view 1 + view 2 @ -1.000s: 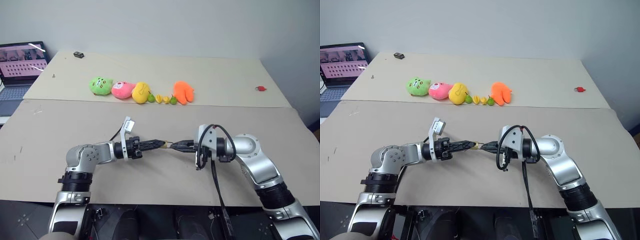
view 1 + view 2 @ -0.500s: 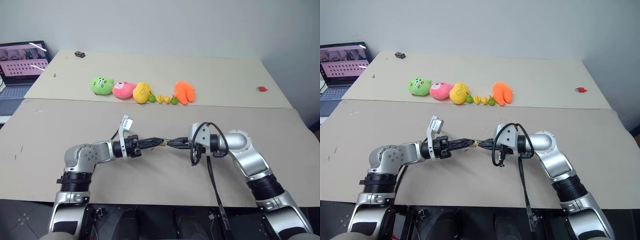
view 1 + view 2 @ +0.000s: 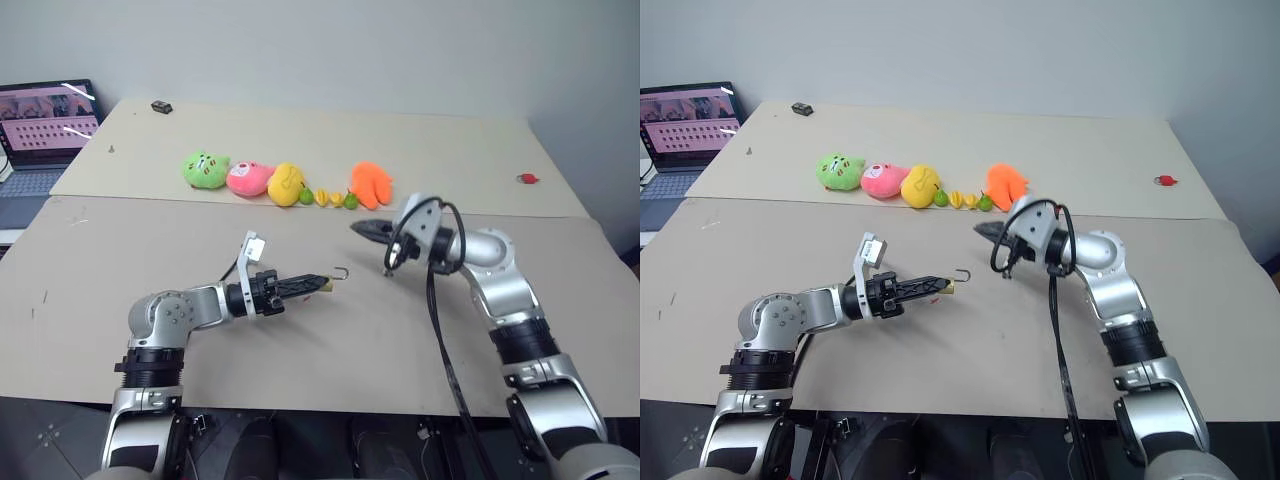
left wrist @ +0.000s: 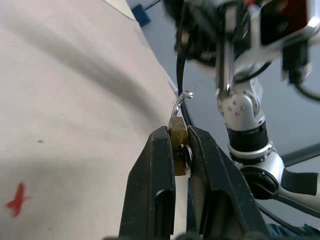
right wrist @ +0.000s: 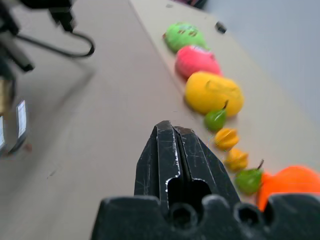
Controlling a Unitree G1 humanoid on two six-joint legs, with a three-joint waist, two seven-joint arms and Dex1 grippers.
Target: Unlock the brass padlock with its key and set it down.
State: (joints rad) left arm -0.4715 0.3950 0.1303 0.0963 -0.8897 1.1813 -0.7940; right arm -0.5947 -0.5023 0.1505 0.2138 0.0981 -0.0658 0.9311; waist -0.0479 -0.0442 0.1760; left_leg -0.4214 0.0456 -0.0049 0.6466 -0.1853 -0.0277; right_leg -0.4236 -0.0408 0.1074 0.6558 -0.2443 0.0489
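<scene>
My left gripper (image 3: 322, 285) is shut on the brass padlock (image 4: 177, 136), held level above the near table board. The padlock's thin silvery shackle (image 3: 342, 272) stands swung open like a hook past the fingertips. A small silvery bit (image 4: 186, 156) sits against the padlock's body between the fingers; I cannot tell whether it is the key. My right gripper (image 3: 357, 228) hangs apart from the padlock, farther back and to the right, near the orange plush. Its jaws are shut (image 5: 168, 126) and nothing shows between them.
A row of plush toys lies on the far board: green (image 3: 205, 168), pink (image 3: 247, 178), yellow (image 3: 285, 184), orange (image 3: 370, 184), with small toy fruits between. A small red object (image 3: 524, 178) lies far right. A laptop (image 3: 40, 125) stands far left.
My right gripper has pulled away from the padlock, going back and right toward the plush toys. The shackle now stands open. My left gripper has kept its hold and place.
</scene>
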